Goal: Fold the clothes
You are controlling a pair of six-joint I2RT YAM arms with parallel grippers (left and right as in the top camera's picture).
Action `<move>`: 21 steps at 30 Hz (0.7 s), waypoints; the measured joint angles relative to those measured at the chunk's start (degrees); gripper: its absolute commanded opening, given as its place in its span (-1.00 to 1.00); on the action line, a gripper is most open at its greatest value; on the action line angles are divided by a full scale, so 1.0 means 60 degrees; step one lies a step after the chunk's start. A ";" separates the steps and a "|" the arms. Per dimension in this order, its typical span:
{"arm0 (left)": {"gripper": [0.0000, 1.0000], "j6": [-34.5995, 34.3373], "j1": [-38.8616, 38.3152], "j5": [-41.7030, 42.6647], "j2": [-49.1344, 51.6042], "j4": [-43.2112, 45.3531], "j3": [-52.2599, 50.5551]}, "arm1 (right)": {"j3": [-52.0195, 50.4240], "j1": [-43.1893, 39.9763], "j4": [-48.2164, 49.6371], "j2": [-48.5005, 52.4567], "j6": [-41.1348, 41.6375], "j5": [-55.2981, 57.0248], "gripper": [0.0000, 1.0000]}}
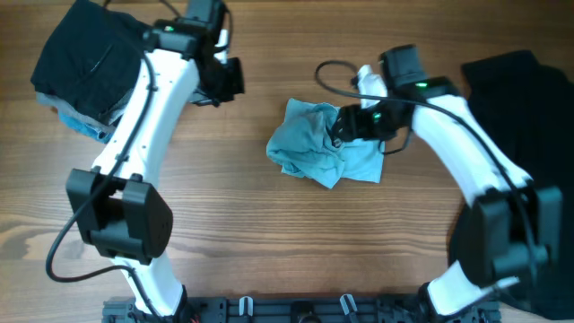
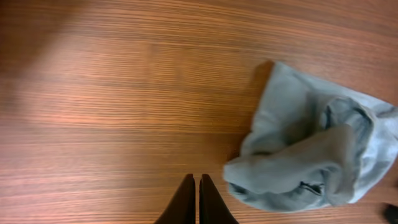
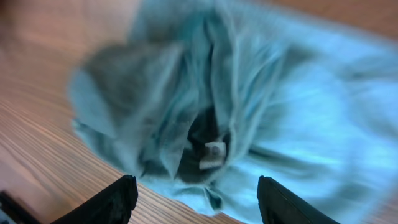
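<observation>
Pale sky-blue T-shirt of thin cloth (image 1: 316, 154) lies crumpled in a heap on the brown wood-grain tabletop (image 1: 269, 242), its small white neck label (image 3: 215, 149) showing. The right claw (image 3: 196, 190) hangs over the shirt, fingers spread wide and empty. The left claw (image 2: 198, 186), left of the shirt, is pinched closed on nothing. A large plain black garment (image 1: 529, 108) lies well right of the shirt, a dark folded stack of cloth (image 1: 85, 54) far left.
</observation>
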 measured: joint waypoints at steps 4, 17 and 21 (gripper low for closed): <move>-0.85 0.0076 0.0495 0.0295 0.0000 -0.0149 0.0000 | 0.0000 0.0514 -0.0171 0.1209 0.0605 -0.0011 -0.88; -0.53 0.0459 0.0412 0.0415 0.0040 0.0084 0.0000 | 0.0372 -0.0812 -0.1144 -0.1956 0.0375 0.2386 0.02; -0.46 0.0463 0.0175 0.0441 0.0047 0.0087 0.0000 | 0.0317 -0.0812 -0.1971 -0.1701 0.0772 0.3388 0.49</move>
